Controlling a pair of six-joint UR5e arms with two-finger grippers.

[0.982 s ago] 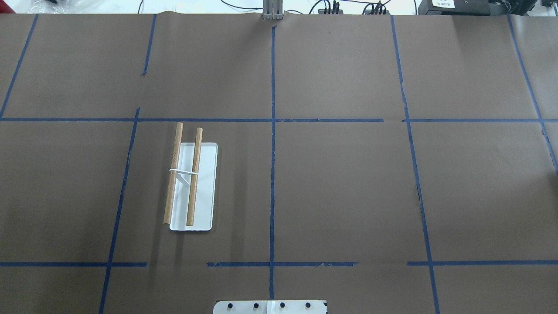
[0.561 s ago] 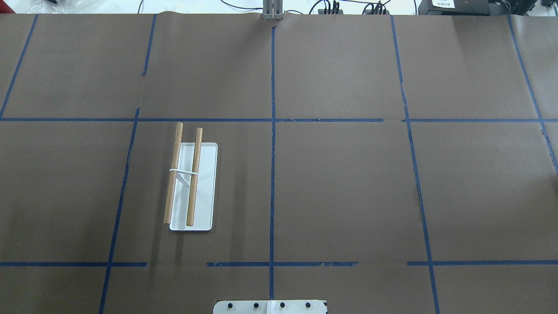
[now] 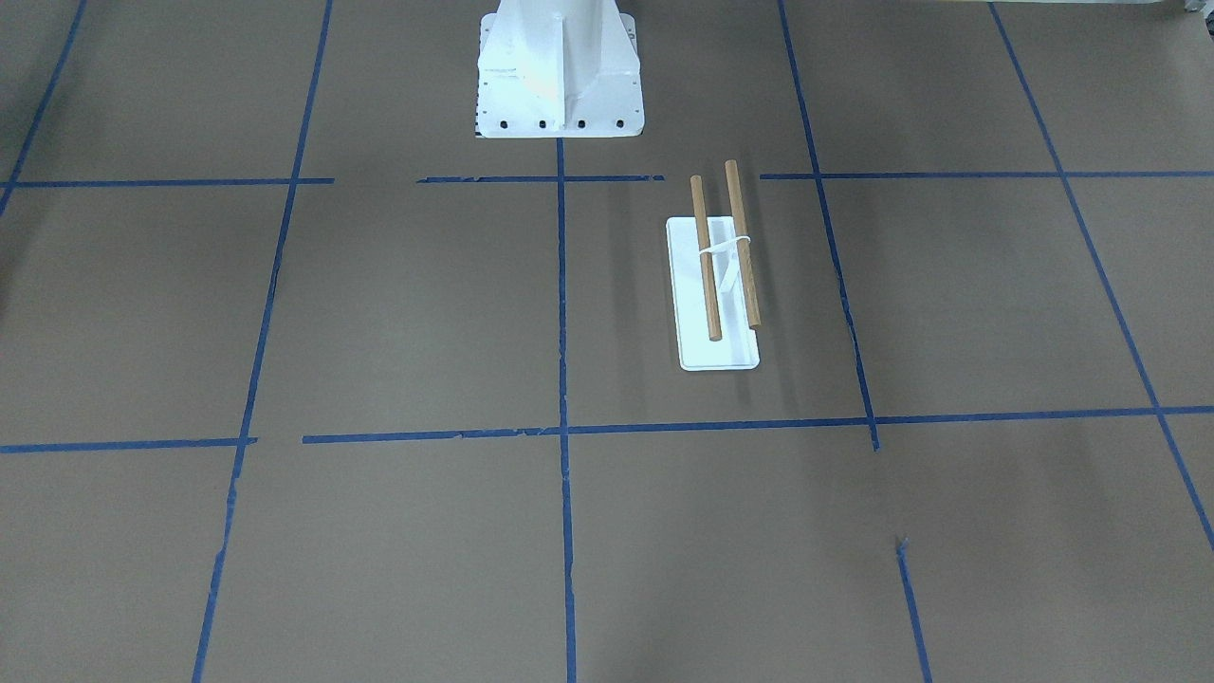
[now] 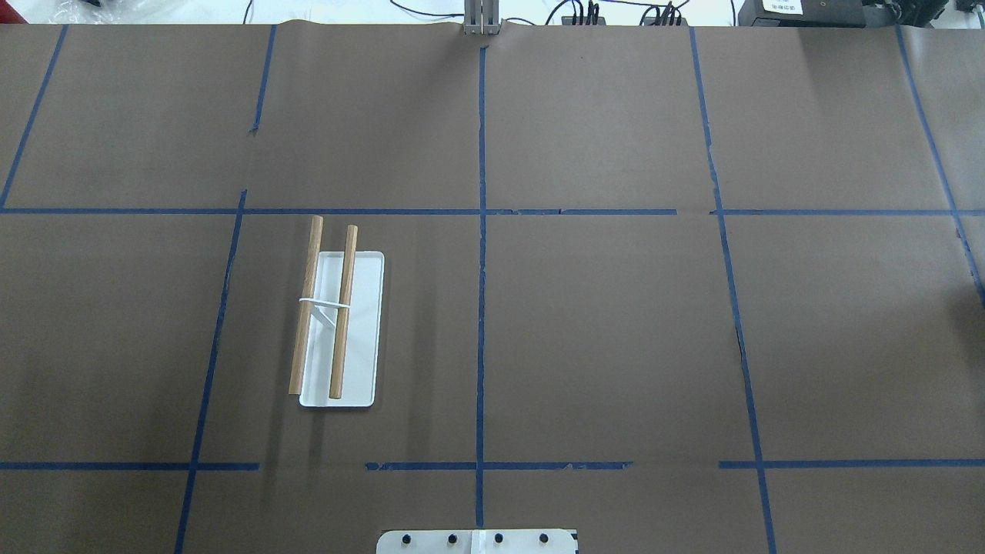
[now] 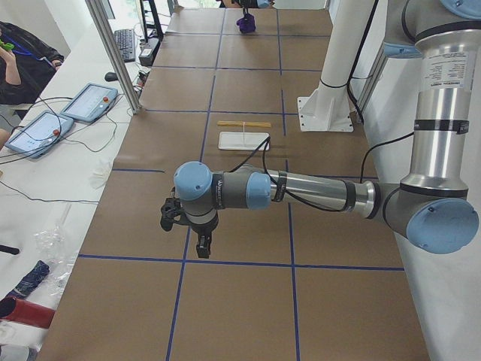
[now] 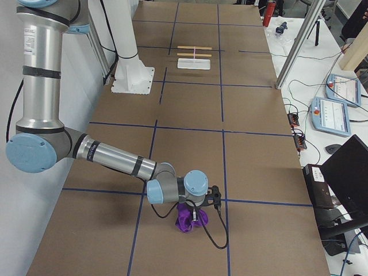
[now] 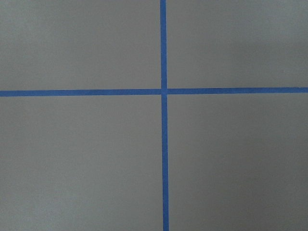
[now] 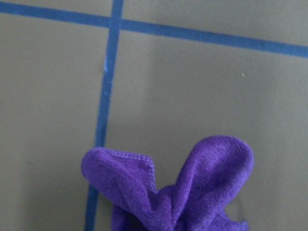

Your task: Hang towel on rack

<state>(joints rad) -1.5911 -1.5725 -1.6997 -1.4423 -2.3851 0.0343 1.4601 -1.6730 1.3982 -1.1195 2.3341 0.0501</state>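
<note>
Towel [image 8: 192, 192]: purple, bunched into upright folds. It sits on the brown table [image 6: 259, 172] at the robot's right end, just beside a crossing of blue tape lines [image 8: 111, 21]. In the right side view the towel [image 6: 185, 223] is a small heap directly under the right gripper [image 6: 196, 215]. Contact looks likely, and the wrist view shows cloth and taped paper. That claw is most likely clenched on it.

Rack [image 4: 362, 331]: stands well apart from the towel, in the robot's left half of the table. The white base is flat on the paper, with the two wooden rods [image 4: 342, 308] parallel above it and bare. One rod overhangs the base edge. From the front the rack [image 3: 721, 351] is near the white pedestal [image 3: 558, 76], not touching it.

Left gripper [image 5: 197, 237]: hangs over the table at the left end, far from the rack [image 5: 244, 141], pointing down. It shows only in the left side view, so its state cannot be told. Its wrist camera shows just a tape cross [image 7: 163, 91] on paper.

Edges: a seated person [image 5: 22, 53] and two control tablets [image 5: 90, 101] lie beyond the table's far side.
</note>
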